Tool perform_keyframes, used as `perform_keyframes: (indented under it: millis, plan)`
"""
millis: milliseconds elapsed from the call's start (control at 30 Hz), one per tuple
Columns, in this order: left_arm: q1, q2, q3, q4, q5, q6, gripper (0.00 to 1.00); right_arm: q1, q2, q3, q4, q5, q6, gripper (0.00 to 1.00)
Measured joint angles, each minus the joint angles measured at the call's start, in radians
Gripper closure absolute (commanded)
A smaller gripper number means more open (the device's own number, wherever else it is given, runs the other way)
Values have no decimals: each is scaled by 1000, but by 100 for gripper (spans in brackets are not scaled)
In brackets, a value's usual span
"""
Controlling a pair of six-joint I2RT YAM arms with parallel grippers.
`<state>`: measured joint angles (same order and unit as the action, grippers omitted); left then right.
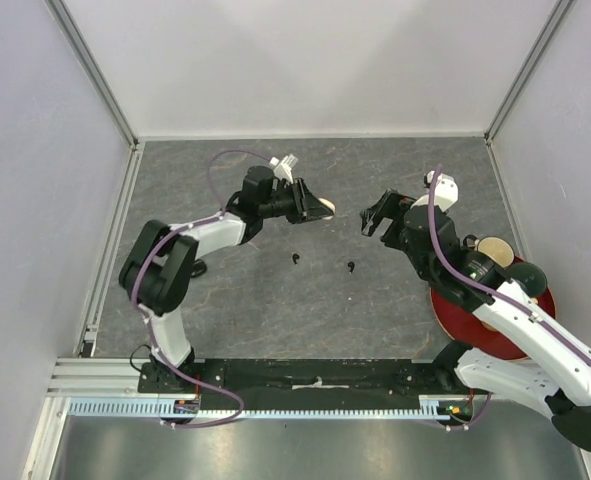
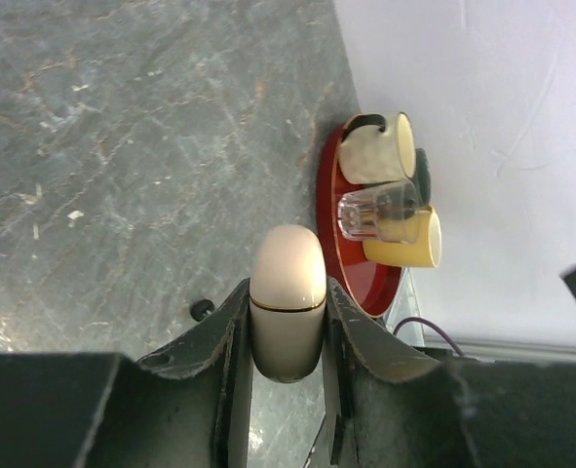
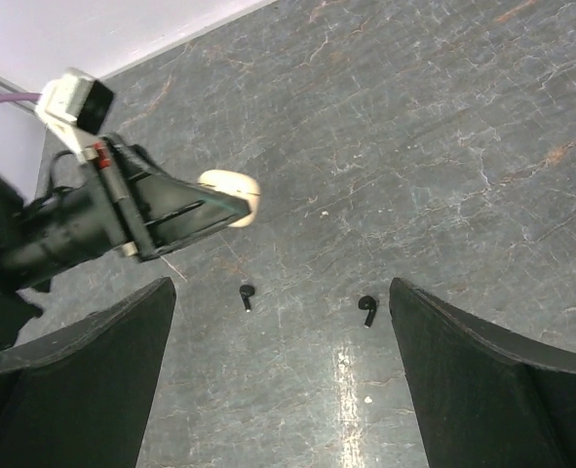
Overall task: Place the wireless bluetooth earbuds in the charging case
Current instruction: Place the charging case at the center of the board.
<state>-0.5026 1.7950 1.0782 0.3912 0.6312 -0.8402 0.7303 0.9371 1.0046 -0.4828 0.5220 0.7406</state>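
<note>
My left gripper point(image 1: 315, 209) is shut on the cream-white charging case point(image 2: 288, 297), lid closed along a thin gold seam, held above the table; the case also shows in the top view point(image 1: 322, 209) and the right wrist view point(image 3: 234, 196). Two black stemmed earbuds lie apart on the grey table: one point(image 1: 295, 259) on the left, also in the right wrist view point(image 3: 246, 294), and one point(image 1: 351, 267) on the right, also there point(image 3: 367, 308). My right gripper point(image 1: 373, 218) is open and empty, above and behind them. No cream-white earbuds show.
A red tray point(image 1: 453, 312) sits at the right under my right arm; in the left wrist view this red tray point(image 2: 328, 185) holds a cream mug point(image 2: 377, 149), a glass point(image 2: 375, 210) and a yellow cup point(image 2: 408, 242). White walls enclose the table.
</note>
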Motion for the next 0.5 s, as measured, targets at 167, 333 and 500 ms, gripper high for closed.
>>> perform_keyframes:
  millis: [167, 333, 500]
  plan:
    - [3, 142, 62, -5, -3, -41, 98, -1, -22, 0, -13, 5, -2, 2]
    - [3, 238, 124, -60, -52, -54, 97, -1, -30, 0, -14, 8, -11, 2]
    - [3, 297, 154, -76, -91, -80, 95, -1, -17, 0, -18, 6, -24, 2]
